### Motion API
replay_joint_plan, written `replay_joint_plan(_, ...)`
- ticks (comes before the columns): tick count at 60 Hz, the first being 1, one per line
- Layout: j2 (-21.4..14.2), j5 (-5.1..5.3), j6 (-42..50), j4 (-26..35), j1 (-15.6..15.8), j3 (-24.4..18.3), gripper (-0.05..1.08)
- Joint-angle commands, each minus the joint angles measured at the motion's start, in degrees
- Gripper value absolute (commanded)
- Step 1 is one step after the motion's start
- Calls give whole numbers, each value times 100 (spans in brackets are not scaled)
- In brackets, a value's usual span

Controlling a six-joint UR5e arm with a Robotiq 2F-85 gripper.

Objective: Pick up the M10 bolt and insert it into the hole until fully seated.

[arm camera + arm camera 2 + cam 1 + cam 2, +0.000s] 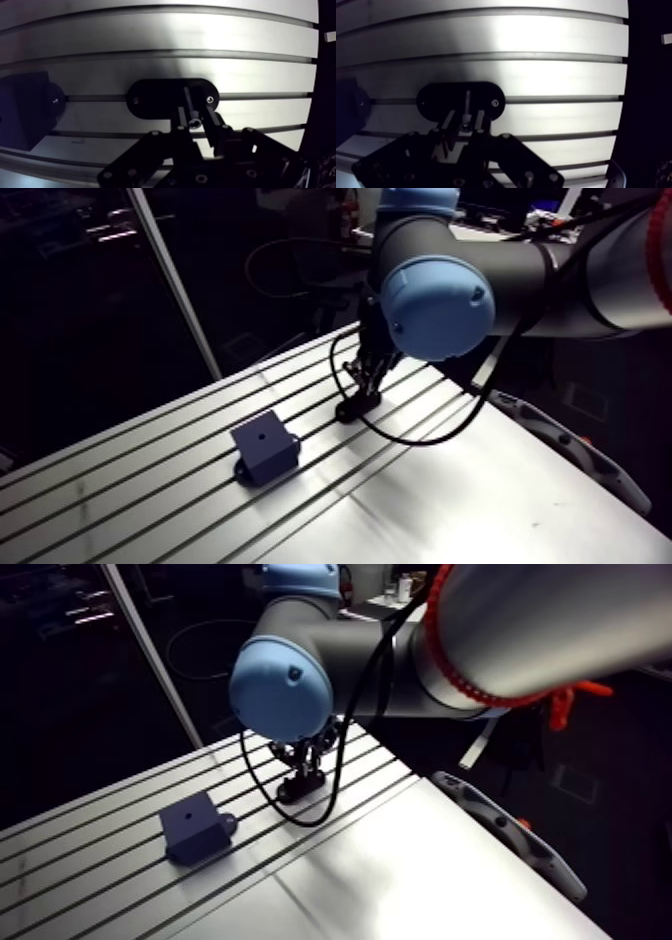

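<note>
**A:** Light-blue round joint cap (438, 306) fills the upper right of the arm view, closest to the lens. Below it, near the middle of the frame, the arm's wrist comes down to the slotted aluminium bench (480, 488).

**B:** Where is the bolt?

**A:** In the wrist view, the slim grey metal bolt (188, 102) is between the two fingers of the black pincer (196, 114). Its bright head is nearer the fingers. Its shank reaches onto a black oval plate (155, 97) that lies across one bench slot.

**B:** Is the pincer gripping it?

**A:** It looks so. The fingers stand narrowly apart, closed on each side of the bolt.

**B:** And the hole?

**A:** A dark blue-grey cube-shaped block (265, 445) sits on the bench at the lower left of centre in the arm view. There is a small round hole (262, 431) in its top face. The block is well apart from the plate, off to one side of the pincer.
</note>
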Motion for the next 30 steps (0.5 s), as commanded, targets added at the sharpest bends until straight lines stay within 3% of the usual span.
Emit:
replay_joint_plan(1,-12,-6,16,8,0,10,69)
replay_joint_plan(30,-70,19,16,8,9,-13,82)
